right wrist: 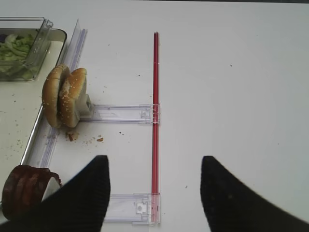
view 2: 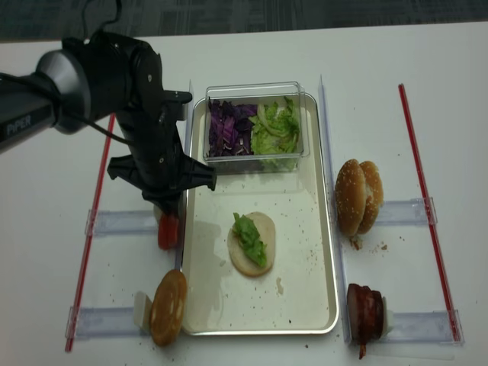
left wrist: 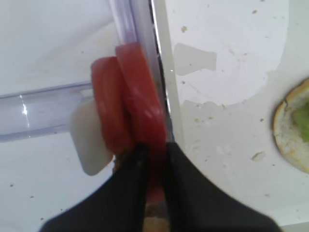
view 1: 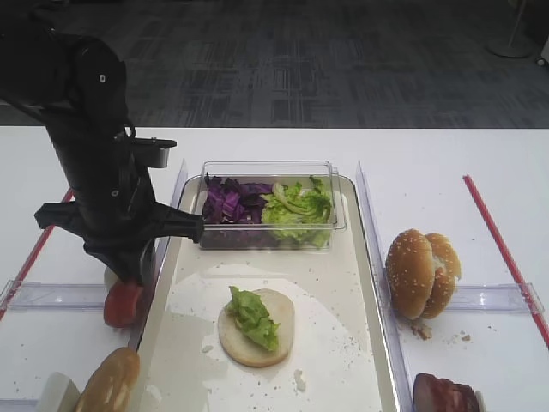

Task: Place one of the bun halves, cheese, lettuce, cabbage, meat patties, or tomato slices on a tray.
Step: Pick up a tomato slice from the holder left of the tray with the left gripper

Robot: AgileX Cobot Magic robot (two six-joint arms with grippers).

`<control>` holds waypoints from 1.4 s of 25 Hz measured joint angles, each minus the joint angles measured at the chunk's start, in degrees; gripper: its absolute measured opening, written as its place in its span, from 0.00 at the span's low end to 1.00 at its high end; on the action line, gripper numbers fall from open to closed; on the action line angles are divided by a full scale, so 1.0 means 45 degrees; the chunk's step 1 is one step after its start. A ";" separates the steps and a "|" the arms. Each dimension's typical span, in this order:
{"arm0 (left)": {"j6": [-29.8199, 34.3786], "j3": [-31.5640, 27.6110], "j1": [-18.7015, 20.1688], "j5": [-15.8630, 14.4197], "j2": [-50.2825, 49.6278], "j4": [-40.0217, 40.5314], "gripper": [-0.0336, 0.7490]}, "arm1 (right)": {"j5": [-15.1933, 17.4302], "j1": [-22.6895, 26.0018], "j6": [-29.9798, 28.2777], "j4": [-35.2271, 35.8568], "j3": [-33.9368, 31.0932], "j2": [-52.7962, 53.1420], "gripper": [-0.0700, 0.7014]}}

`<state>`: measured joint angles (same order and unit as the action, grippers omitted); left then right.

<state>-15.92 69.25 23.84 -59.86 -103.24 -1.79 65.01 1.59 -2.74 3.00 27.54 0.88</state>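
Two tomato slices [left wrist: 126,99] stand on edge just outside the tray [left wrist: 231,125]; the left gripper [left wrist: 153,157] pinches the slice nearer the tray between clenched jaws. Lift straight up so its neighbour stays. Right gripper [right wrist: 154,193] idles, jaws spread.

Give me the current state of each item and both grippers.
left gripper: shut on one tomato slice, off the tray
right gripper: open, empty
tray: holds tub and bun base
bun base: flat, lettuce piece on top
clear tub: open, cabbage left, lettuce right
meat patties: upright, untouched
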 joint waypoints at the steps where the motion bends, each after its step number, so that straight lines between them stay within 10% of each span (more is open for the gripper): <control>1: -0.0054 0.0000 0.0000 0.0000 0.0000 0.0082 0.11 | 0.0000 0.0000 0.0000 0.0000 0.0000 0.0000 0.67; 35: -0.0163 0.0000 0.0000 -0.0132 0.0047 0.0397 0.07 | 0.0000 0.0000 0.0023 0.0000 0.0000 0.0000 0.67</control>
<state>-16.66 69.25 23.84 -60.46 -103.03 0.00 65.01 1.59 -2.64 3.00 27.54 0.88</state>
